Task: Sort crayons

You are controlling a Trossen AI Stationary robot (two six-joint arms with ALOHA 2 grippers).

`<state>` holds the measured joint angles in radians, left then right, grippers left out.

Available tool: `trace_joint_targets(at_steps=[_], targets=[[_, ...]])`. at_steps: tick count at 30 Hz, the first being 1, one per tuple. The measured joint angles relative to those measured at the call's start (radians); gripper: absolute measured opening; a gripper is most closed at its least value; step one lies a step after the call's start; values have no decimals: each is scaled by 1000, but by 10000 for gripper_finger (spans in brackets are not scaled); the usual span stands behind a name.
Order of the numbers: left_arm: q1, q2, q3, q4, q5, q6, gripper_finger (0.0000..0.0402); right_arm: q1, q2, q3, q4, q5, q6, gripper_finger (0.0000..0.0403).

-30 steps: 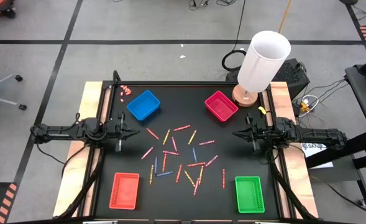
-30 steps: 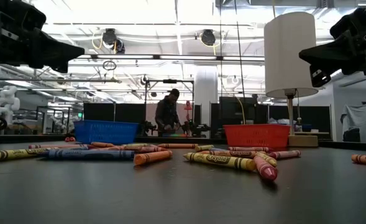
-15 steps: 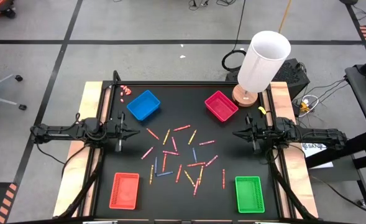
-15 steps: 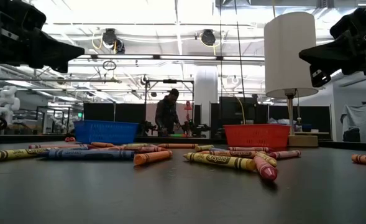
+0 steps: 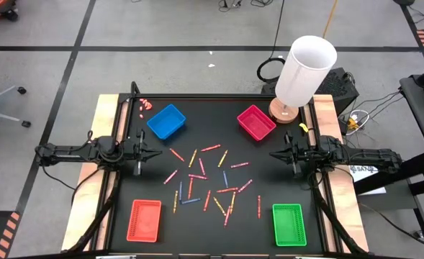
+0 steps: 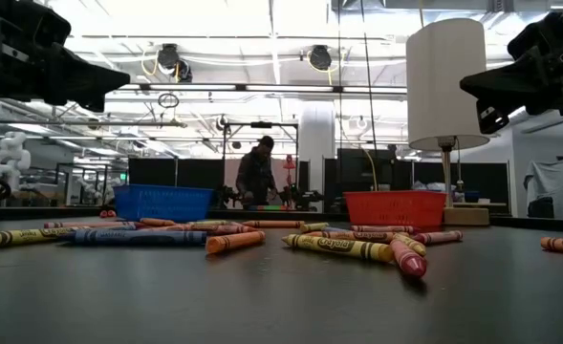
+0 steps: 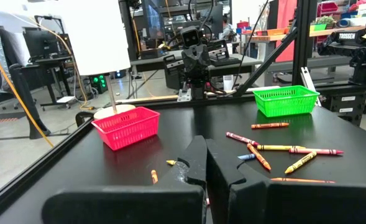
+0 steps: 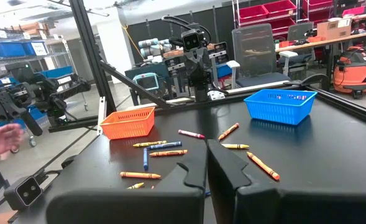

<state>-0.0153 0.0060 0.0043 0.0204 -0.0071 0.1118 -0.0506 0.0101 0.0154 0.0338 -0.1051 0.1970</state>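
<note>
Overhead and level views of a black table [image 5: 125, 194] with four shallow trays near its corners. The blue tray [image 5: 166, 121] and magenta tray [image 5: 255, 121] lie at the far side, the red tray [image 5: 144, 220] and green tray [image 5: 289, 224] at the near side; all four show no crayons inside them. The crayons [image 5: 208, 180] lie scattered on the bare tabletop between the trays, red, orange, yellow, pink and blue mixed together, none touching a tray. The left gripper [image 5: 156, 152] hangs at the table's left edge with its jaws closed on nothing. The right gripper [image 5: 274, 153] hangs at the right edge, jaws likewise closed and empty. A white-shaded lamp [image 5: 304, 72] stands just beside the magenta tray. A cluster of tiny pink bits [image 5: 147, 105] lies at the far left corner.
</note>
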Motion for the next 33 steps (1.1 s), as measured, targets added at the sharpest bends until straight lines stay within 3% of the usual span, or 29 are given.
trace_joint_targets(at_steps=[9, 15, 24, 33], targets=[[0, 0, 0, 0, 0, 0, 0, 0, 0, 4, 5, 5, -53, 0], [0, 0, 0, 10, -20, 0, 0, 0, 34, 81, -27, 49, -63, 0], [0, 0, 0, 12, -27, 0, 0, 0, 187, 392, -215, 50, -85, 0], [0, 0, 0, 16, -27, 0, 0, 0, 474, 781, -487, 51, -86, 0]])
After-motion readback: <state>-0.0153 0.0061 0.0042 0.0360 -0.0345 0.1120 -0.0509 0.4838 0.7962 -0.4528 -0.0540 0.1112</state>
